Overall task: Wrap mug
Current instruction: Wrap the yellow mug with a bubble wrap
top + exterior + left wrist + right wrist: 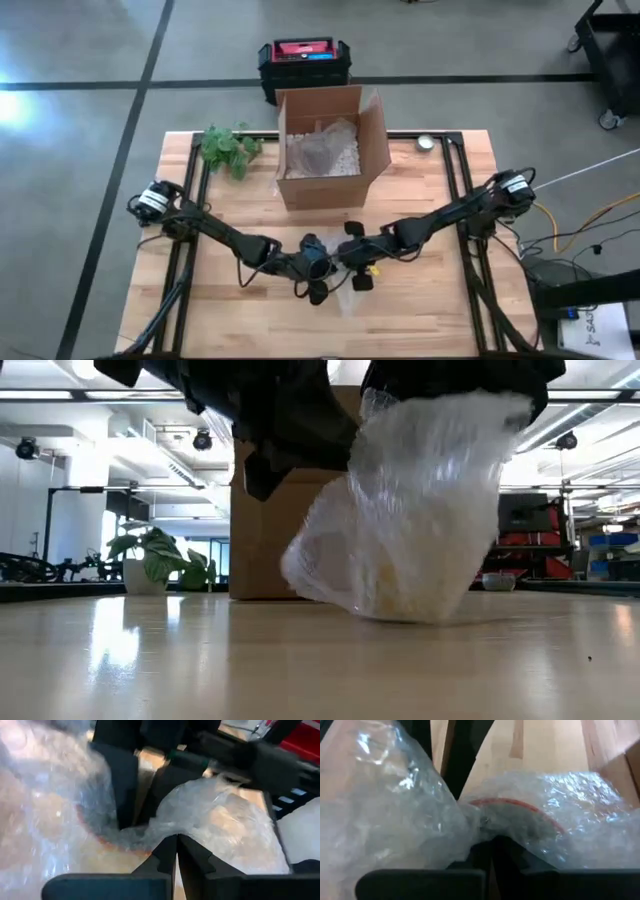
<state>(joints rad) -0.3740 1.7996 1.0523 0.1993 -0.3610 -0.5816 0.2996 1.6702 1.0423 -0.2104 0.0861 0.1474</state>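
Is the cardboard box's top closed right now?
No, in the high view the cardboard box stands with its flaps open and white packing fill visible inside.

Clear bubble wrap — red-rimmed mug; brown cardboard box.

Grey concrete floor with dark lines surrounds the wooden worktop. A red-black case lies beyond it. Ceiling strip lights glow; cart far right.
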